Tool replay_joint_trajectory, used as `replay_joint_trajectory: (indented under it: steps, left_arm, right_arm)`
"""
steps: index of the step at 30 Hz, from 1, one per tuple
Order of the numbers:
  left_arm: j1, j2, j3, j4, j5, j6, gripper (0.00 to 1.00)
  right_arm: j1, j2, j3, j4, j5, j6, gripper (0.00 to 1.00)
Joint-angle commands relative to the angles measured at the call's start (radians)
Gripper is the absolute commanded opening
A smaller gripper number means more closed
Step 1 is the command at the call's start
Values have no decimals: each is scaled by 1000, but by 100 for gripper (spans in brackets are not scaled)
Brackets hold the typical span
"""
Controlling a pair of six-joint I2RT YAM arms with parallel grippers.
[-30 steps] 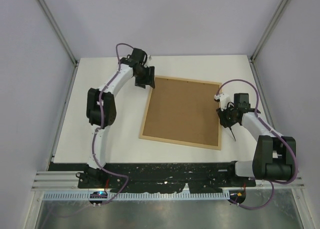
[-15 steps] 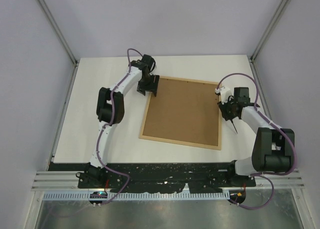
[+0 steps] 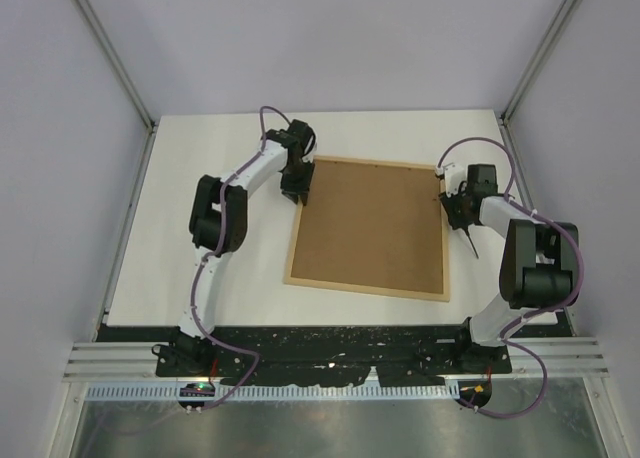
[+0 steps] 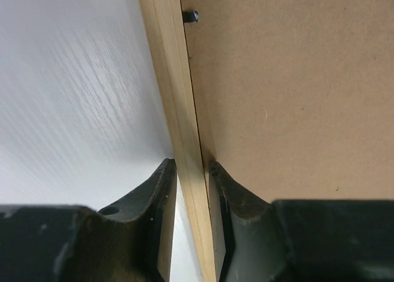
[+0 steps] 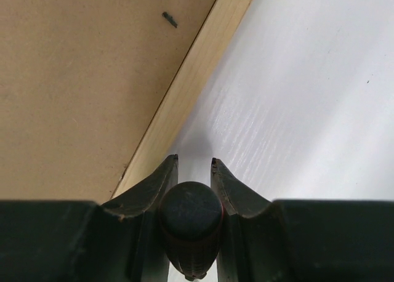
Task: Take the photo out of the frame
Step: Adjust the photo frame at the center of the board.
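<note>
Against the view half a second earlier, the left gripper (image 4: 191,165) is shifted slightly along the edge of the frame (image 3: 368,226). The frame's pale wood strip (image 4: 175,97) is clamped between its fingers (image 4: 161,189), with white table (image 4: 74,97) outside one finger, brown backing board (image 4: 289,97) beyond the other and a dark tab (image 4: 191,15) ahead of the tips. The right gripper (image 5: 194,161) is carried nearer the frame's far corner and is closed on a dark screwdriver handle (image 5: 191,217), the strip lying just beside one fingertip. The frame is seen flat, back up and turned slightly squarer; the photo is hidden.
</note>
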Motion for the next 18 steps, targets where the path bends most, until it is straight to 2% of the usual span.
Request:
replay_joint_trajectory:
  steps: [1,3,11,13,16,18]
  left_arm:
    - [-41,-68,-97,-30,38,20,28]
    - [-58,-82,-140,-45,51,21,25]
    - [-90,-170,-286,-4,90,18,25]
    - [-87,-190,-284,-2,72,26,33]
    - [-67,-193,-217,-4,9,40,53]
    - [-32,-170,-137,-10,-14,35,58]
  right_arm:
    - [-2,-6,49,-1,-45,15,8]
    - [-2,-19,49,-28,-70,3,8]
    - [7,-109,-17,-96,-143,-44,8]
    - [10,-123,-29,-100,-150,-60,8]
    - [10,-131,-32,-103,-146,-69,8]
    - [10,-129,-32,-103,-148,-71,8]
